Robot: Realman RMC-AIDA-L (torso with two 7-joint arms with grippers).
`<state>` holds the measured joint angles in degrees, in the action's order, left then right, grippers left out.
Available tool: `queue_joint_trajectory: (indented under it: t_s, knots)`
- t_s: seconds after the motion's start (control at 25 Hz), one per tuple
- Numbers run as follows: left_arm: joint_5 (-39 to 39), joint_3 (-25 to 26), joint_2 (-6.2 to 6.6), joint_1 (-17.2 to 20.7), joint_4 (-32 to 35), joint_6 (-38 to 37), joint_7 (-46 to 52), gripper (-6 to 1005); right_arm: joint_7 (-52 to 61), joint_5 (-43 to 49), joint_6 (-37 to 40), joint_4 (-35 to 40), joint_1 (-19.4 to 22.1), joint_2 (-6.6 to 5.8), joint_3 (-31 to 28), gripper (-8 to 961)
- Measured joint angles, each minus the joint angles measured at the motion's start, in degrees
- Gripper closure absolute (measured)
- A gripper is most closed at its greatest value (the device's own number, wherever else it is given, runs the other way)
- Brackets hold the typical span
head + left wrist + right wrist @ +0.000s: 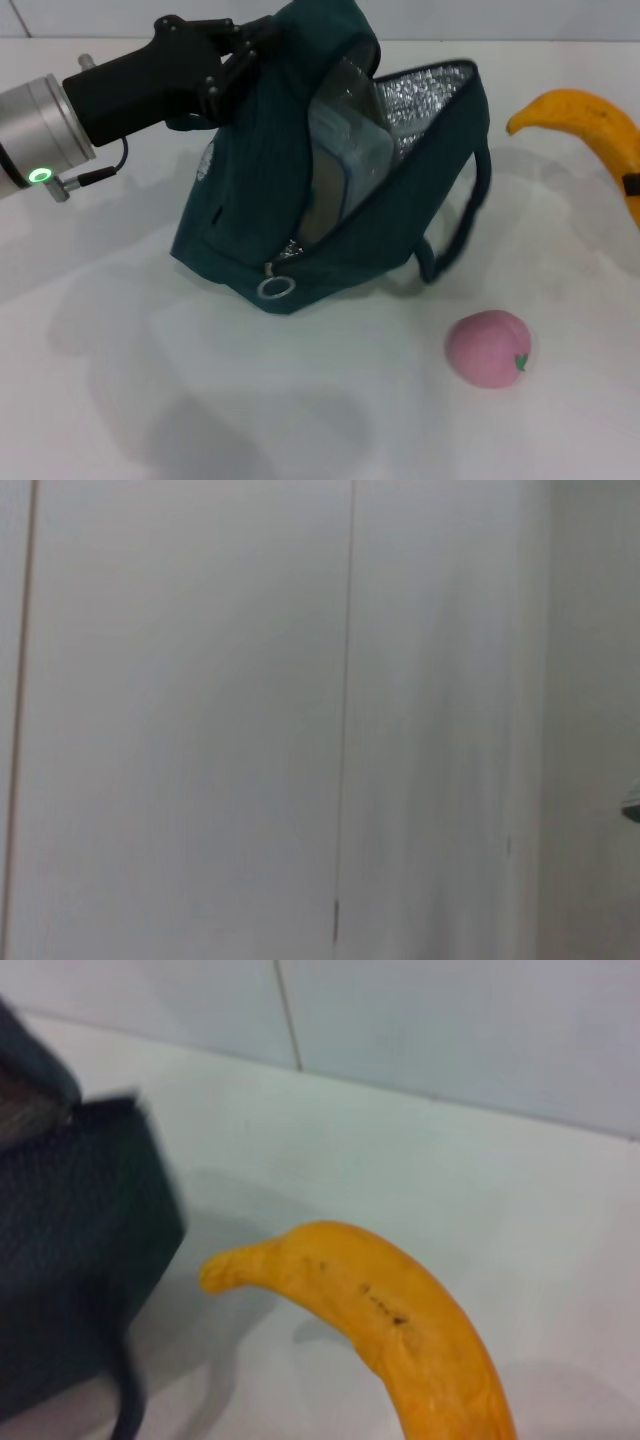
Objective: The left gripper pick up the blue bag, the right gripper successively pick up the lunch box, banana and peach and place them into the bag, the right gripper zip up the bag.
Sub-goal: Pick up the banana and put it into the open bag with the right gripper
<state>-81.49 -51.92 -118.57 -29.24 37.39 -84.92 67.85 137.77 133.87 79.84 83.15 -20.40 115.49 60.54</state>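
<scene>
One item of three is stowed: your left gripper point(248, 48) clamps the blue bag point(250, 230) upright and open, lunch box point(350, 150) inside. Banana point(590, 125) rides raised at the head view's right edge, its holder unseen; peach point(488, 347) waits on the table point(120, 380); zipping remains.

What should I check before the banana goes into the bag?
1. Blue bag open, foil lining showing: ok.
2. Left pincer on the bag's top, holding it tilted up: ok.
3. Lunch box already inside the bag: ok.
4. Banana raised beside the bag at the head view's right edge; right pincer's hold on it: cannot tell, the pincer itself is out of view.
5. Room in the opening beside the lunch box: cannot tell.
6. Peach on the table, apart from the bag and out of the banana's way: ok.
</scene>
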Motion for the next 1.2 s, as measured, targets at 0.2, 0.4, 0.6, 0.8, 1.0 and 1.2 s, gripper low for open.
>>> queue_joint_trajectory:
  t_s: [0.2, 0.4, 0.6, 0.8, 1.0, 1.2]
  knots:
    - [0.02, 0.06, 0.04, -0.02, -0.01, -1.37, 0.29, 957, -1.65, -1.68, -3.84, 0.23, 0.11, 0.10, -0.11, 532]
    - [0.01, 0.07, 0.11, -0.03, -0.14, -2.13, 0.34, 957, -11.86, -10.86, -8.03, 0.65, 0.08, 0.22, 2.48, 532]
    - [0.01, 0.07, 0.23, -0.02, -0.47, -1.76, 0.41, 957, -19.18, -14.24, -5.83, 3.97, -2.23, -0.11, 6.19, 531]
    - [-0.06, 0.06, 0.33, -0.38, -0.48, -1.50, 0.43, 957, -19.67, -10.09, 3.63, 8.39, -9.25, -0.72, 6.53, 531]
    - [-0.34, 0.07, 0.35, -0.60, -0.48, -0.89, 0.44, 957, -17.74, -2.48, 11.68, 9.70, -20.54, -1.43, 6.42, 530]
    - [-0.23, 0.06, 0.36, -0.69, -0.48, -0.86, 0.44, 957, -17.50, 5.68, 20.81, 6.94, -29.20, -0.69, 7.07, 530]
